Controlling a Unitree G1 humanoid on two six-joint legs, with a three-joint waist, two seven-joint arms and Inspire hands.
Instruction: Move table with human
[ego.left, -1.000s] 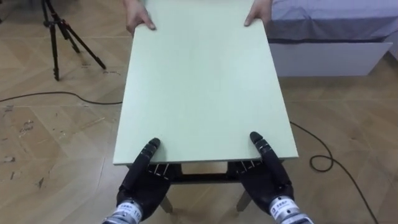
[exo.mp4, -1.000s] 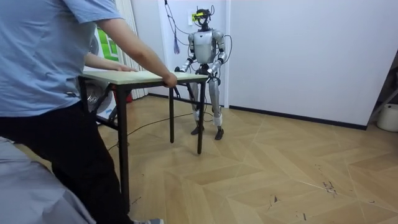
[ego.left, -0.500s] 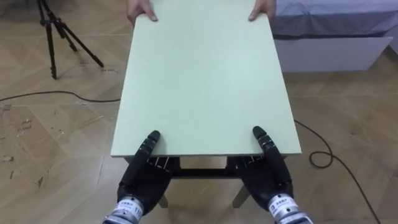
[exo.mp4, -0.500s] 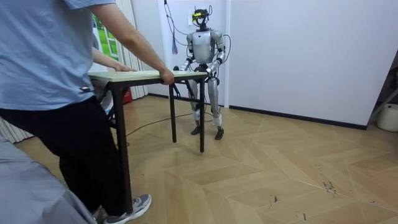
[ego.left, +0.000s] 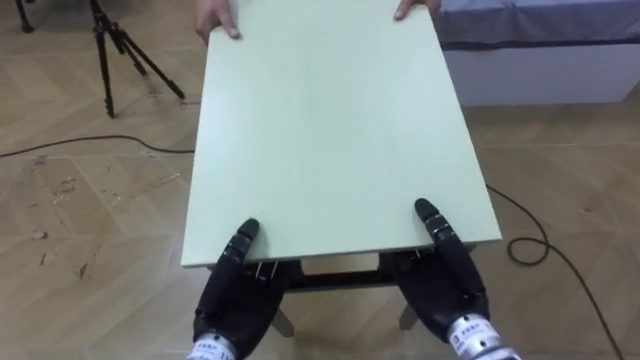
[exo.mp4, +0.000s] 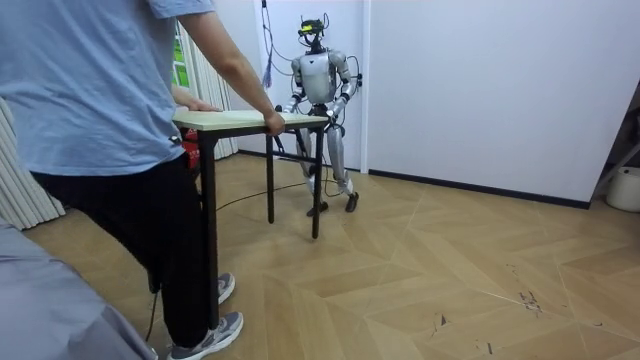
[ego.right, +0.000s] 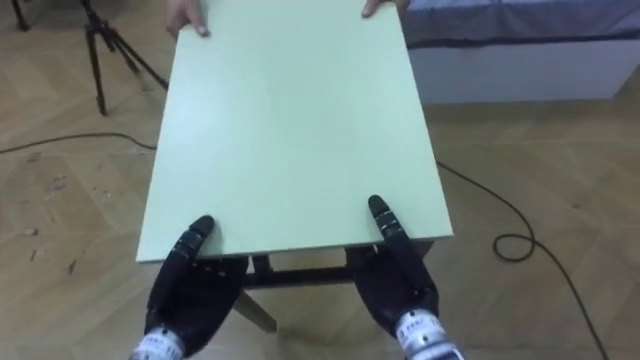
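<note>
Left hand and right hand at table near edge, grip unclear; person holds far end.

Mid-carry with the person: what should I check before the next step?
1. Left hand at the table's near edge: ok.
2. Right hand at the near edge: ok.
3. Both hands' hold underneath: cannot tell.
4. Person's hands on the far edge: ok.
5. Gap between the bed and the table's far right corner: cannot tell.
6. Tripod far left, apart from the table: ok.
</note>
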